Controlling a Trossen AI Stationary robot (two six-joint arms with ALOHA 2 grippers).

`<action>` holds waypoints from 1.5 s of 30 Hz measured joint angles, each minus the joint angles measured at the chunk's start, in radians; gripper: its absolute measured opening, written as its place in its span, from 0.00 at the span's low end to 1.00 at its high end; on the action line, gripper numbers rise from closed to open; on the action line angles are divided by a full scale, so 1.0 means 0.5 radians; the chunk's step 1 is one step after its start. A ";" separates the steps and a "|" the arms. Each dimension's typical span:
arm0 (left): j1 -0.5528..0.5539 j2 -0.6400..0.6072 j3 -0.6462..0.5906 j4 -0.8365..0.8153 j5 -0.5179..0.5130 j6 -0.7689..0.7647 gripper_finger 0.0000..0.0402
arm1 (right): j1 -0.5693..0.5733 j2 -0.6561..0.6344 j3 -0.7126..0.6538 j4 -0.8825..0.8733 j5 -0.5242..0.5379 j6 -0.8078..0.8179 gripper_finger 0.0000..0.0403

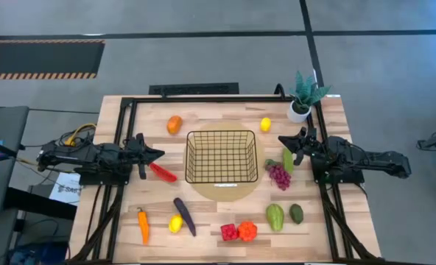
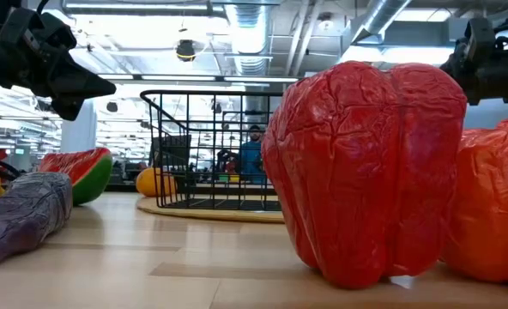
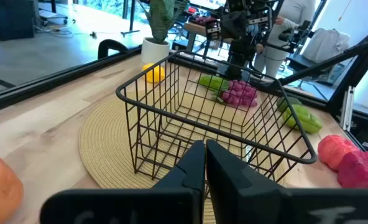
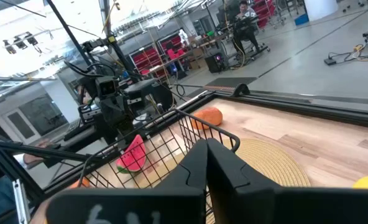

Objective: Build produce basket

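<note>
Wrinkled glossy red pepper [image 2: 365,167] up close; beyond, black wire basket [image 1: 222,156] on woven mat [image 3: 109,140]; both grippers, left gripper [image 1: 159,154] and right gripper [image 1: 281,140], closed, holding nothing

A light wooden table [image 1: 225,224] is seen from above, edged by a black frame. A round tan woven mat [image 1: 225,193] is laid near the table's centre. A small potted green plant [image 1: 303,96] in a white pot is placed at the table's far right corner. Beyond the table, a person in a blue top [image 2: 253,156] is seen in the room.
</note>
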 joint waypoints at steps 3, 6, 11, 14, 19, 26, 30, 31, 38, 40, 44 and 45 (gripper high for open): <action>-0.001 -0.001 -0.001 -0.001 0.000 0.000 0.00 | 0.000 0.001 0.000 -0.001 0.000 0.001 0.06; 0.000 -0.001 0.000 -0.001 0.000 0.000 0.00 | 0.000 0.000 0.000 0.000 0.000 0.000 0.06; 0.000 0.000 -0.001 -0.001 0.000 0.000 0.00 | 0.000 0.000 0.000 0.000 0.000 0.001 0.06; 0.000 -0.001 -0.001 -0.001 0.000 -0.001 0.00 | 0.000 0.000 0.000 0.000 0.001 0.000 0.06; -0.001 0.000 -0.001 0.000 0.000 0.000 0.00 | 0.000 0.001 0.000 -0.001 0.001 0.000 0.06; 0.000 0.000 0.000 0.000 0.000 -0.001 0.00 | 0.000 0.000 0.000 0.000 0.001 0.001 0.06; -0.001 -0.001 -0.001 0.000 0.000 0.000 0.00 | 0.000 0.000 0.000 0.000 0.000 0.000 0.06; -0.001 0.000 -0.001 0.000 0.000 0.000 0.00 | 0.000 0.000 0.000 0.000 0.001 0.000 0.06; 0.000 -0.001 -0.003 0.034 -0.019 0.018 0.00 | 0.000 0.001 0.000 0.000 0.001 0.000 0.06; 0.000 -0.001 -0.004 0.043 -0.013 -0.002 0.00 | 0.000 0.001 0.000 0.000 0.001 0.000 0.06; 0.000 0.000 -0.005 0.056 0.014 -0.119 0.00 | 0.000 0.000 0.000 0.000 0.000 0.000 0.06; 0.000 0.000 -0.005 0.064 0.014 -0.137 0.00 | 0.000 0.000 0.000 0.000 0.000 0.000 0.06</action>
